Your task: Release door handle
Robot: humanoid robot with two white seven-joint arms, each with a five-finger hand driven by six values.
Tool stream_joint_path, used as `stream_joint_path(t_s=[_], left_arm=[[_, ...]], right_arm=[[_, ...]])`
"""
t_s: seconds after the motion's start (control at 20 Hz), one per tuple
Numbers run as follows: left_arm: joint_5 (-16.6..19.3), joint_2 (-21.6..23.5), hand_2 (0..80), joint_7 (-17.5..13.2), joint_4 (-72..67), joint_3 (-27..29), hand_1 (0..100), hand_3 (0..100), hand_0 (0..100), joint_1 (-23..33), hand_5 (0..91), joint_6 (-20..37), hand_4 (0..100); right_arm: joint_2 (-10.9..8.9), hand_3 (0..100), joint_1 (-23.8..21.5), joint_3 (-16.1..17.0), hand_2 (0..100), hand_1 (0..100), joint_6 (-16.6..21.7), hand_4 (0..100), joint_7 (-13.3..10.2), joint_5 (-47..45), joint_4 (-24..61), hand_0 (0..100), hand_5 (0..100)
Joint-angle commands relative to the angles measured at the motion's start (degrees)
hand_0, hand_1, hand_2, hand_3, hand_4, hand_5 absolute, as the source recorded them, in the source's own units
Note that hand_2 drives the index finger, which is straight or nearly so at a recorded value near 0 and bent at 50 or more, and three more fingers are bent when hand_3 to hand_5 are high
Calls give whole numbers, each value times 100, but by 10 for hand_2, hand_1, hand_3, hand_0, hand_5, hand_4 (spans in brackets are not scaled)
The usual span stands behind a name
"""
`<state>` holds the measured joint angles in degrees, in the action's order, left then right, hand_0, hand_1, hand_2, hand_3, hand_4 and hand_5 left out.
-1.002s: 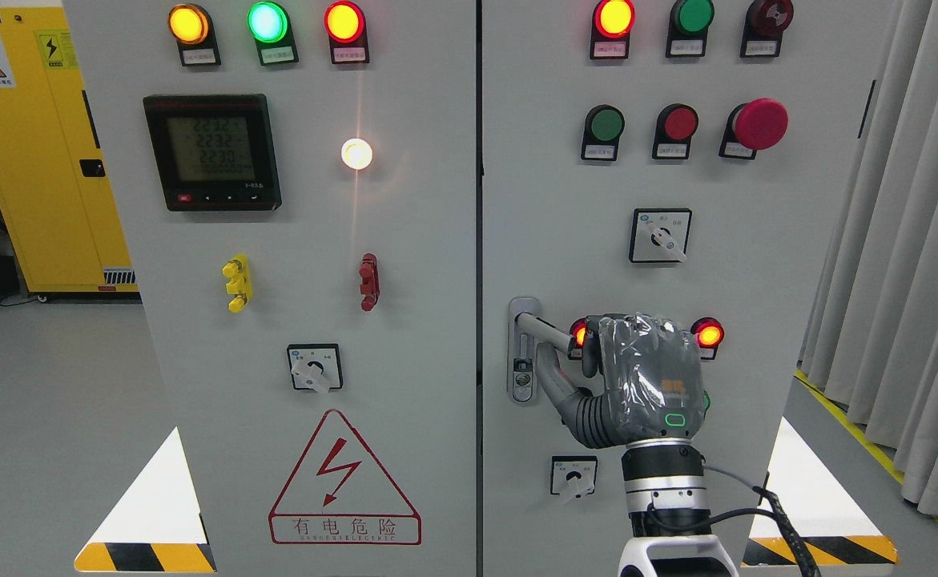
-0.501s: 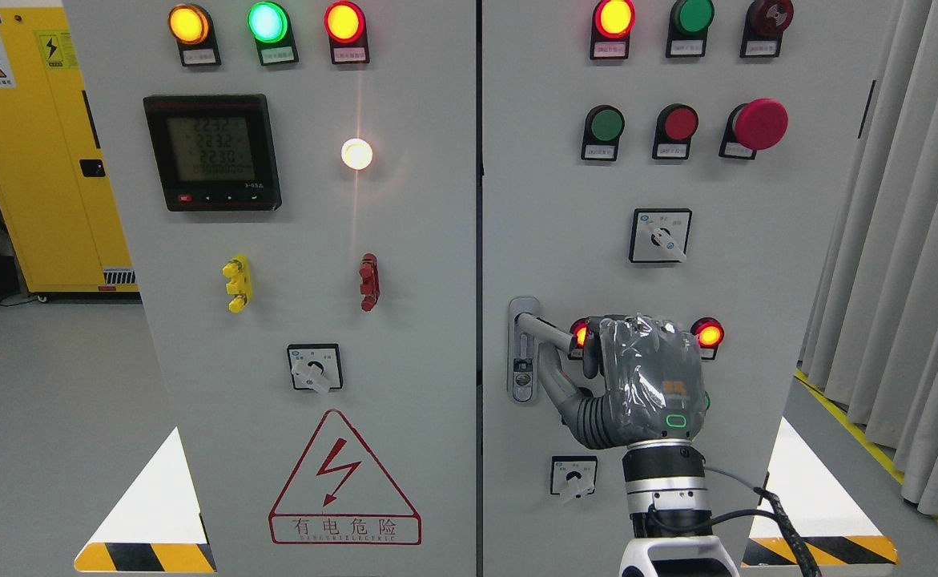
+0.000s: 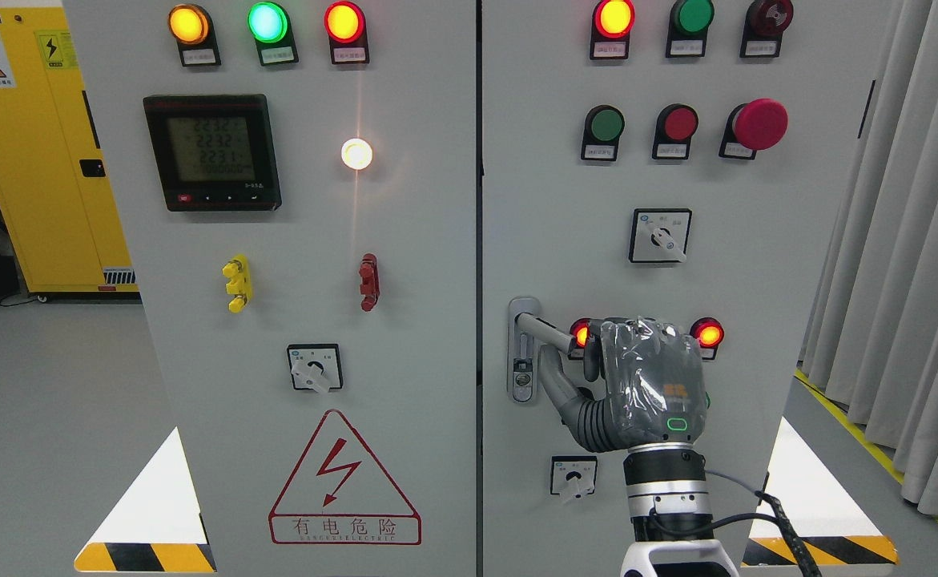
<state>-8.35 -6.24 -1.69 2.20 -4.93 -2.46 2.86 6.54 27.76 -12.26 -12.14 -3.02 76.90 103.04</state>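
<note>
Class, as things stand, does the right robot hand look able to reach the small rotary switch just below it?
Probably yes: the right robot hand sits just above the rotary switch, nothing between, though it is curled at the door handle.

A smooth grey floor point(image 3: 44, 417) lies at 8 o'clock. A yellow metal safety cabinet point(image 3: 28, 160) stands at 10 o'clock. Pleated grey curtains point(image 3: 909, 280) hang at 3 o'clock; a yellow floor line point(image 3: 861, 437) runs along their base.

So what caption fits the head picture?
Right hand curled beside the door handle on a grey control cabinet.
</note>
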Motion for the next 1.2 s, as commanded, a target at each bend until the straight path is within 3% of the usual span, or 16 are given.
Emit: stream_joint_path(t_s=[0.0, 1.15], left_arm=[[0, 0, 0, 2, 0, 1, 556, 0, 120, 0, 0, 4, 0], [0, 0, 0, 2, 0, 1, 556, 0, 120, 0, 0, 4, 0]], right_arm=[[-48, 1000, -42, 4, 919, 522, 1, 1000, 21, 0, 24, 493, 1000], [-57, 1000, -95, 21, 922, 540, 10, 1000, 3, 0, 67, 537, 1000]])
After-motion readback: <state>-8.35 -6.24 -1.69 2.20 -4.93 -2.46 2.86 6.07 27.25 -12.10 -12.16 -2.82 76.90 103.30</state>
